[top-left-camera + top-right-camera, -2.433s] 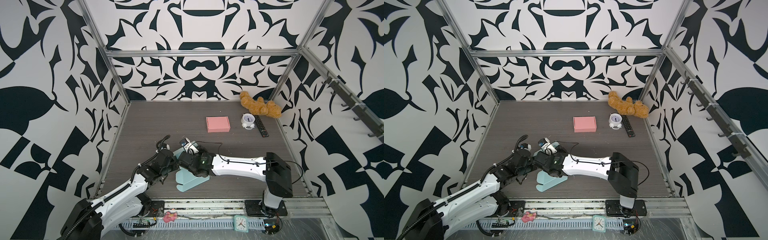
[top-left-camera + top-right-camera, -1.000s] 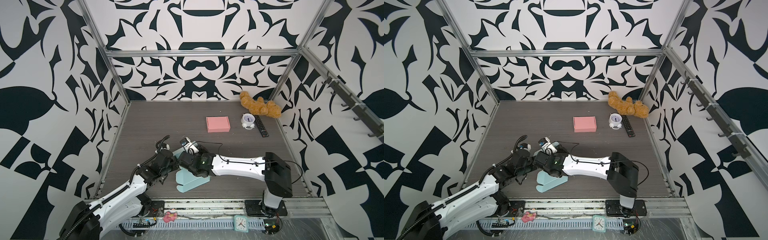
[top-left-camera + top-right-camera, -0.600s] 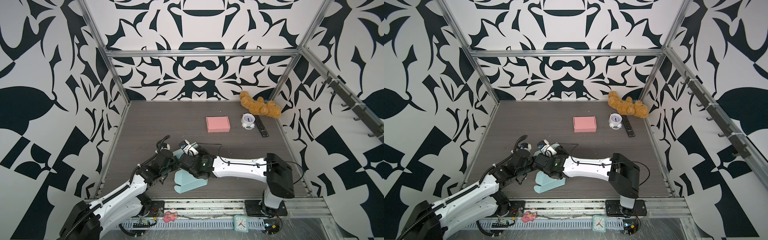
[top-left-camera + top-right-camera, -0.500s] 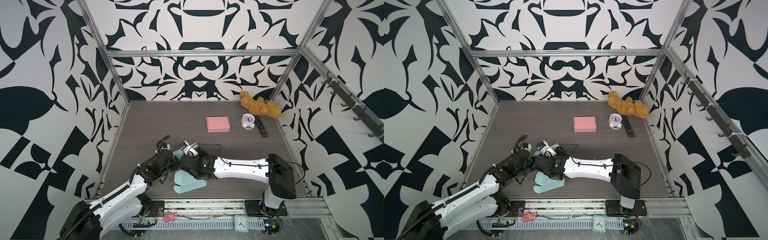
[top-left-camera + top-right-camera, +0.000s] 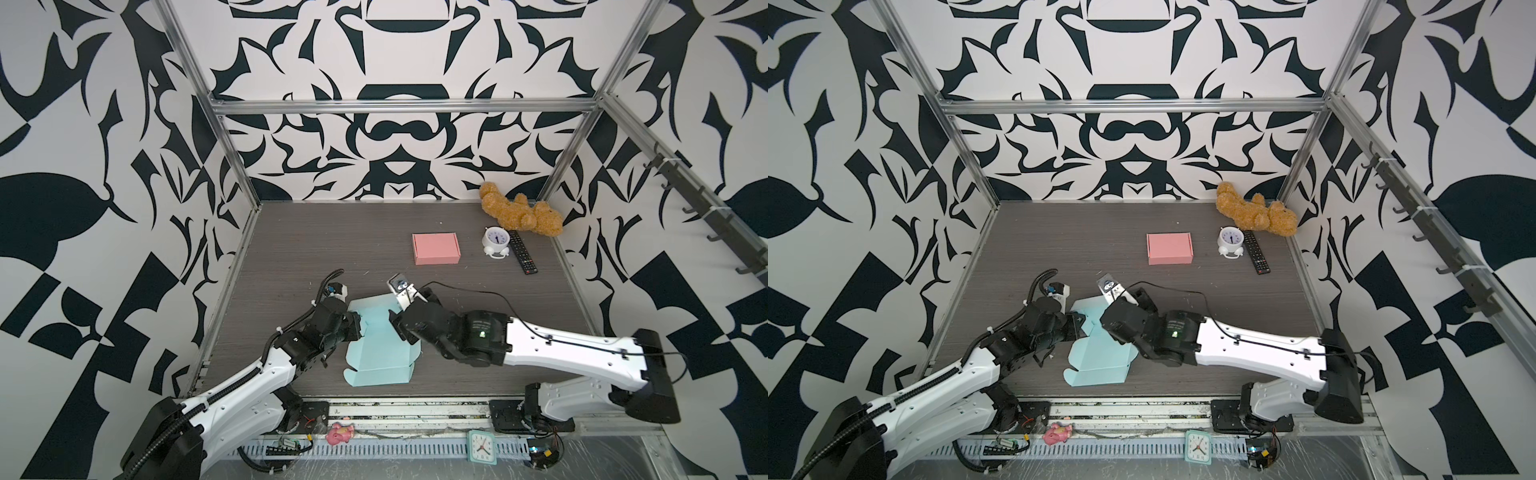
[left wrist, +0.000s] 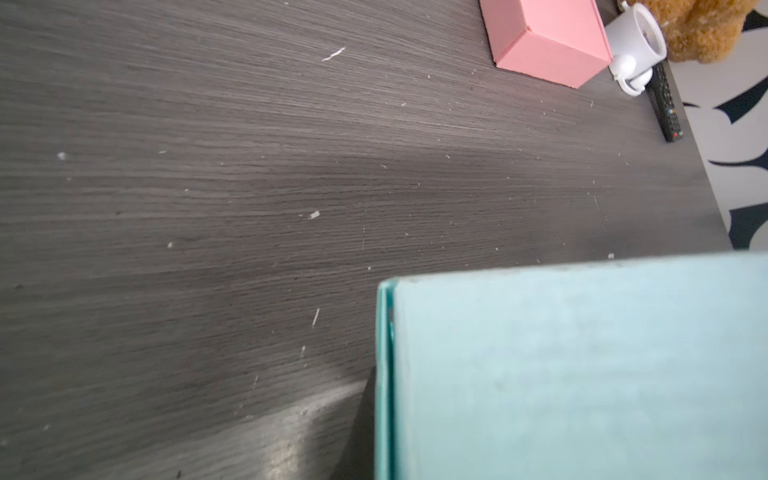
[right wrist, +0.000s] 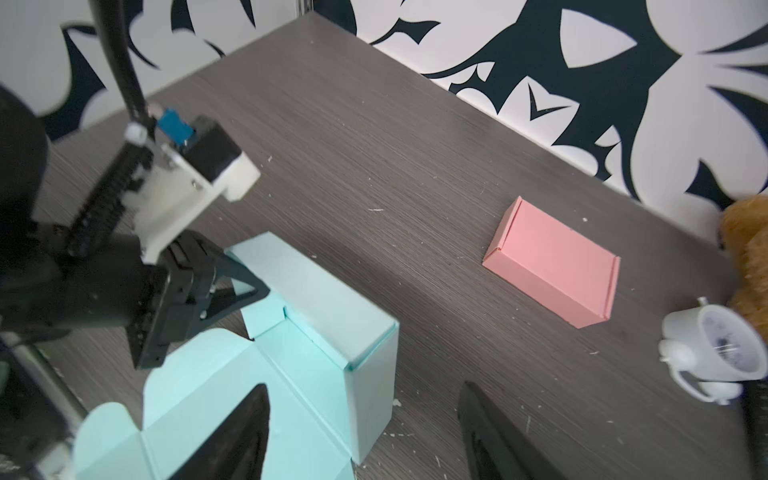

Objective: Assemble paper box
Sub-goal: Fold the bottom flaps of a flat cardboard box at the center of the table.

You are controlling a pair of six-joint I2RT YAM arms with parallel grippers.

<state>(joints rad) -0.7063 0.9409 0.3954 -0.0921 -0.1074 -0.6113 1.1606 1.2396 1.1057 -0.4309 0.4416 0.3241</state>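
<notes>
Left gripper (image 7: 239, 291) is pinching the teal box (image 7: 316, 316) by one wall; right gripper (image 7: 370, 436), spread, is straddling a corner (wall-folding step, probably needing an inward press next).

Right gripper (image 7: 362, 386): clamped a second ago, its jaws now stand wide apart, one finger over the inside of the teal box (image 5: 376, 357), the other outside its raised side wall. Right arm (image 5: 561, 349): the elbow now sits lower and farther out to the right in both top views, the wrist drawn back slightly, uncovering more of the box's rear panel.
</notes>
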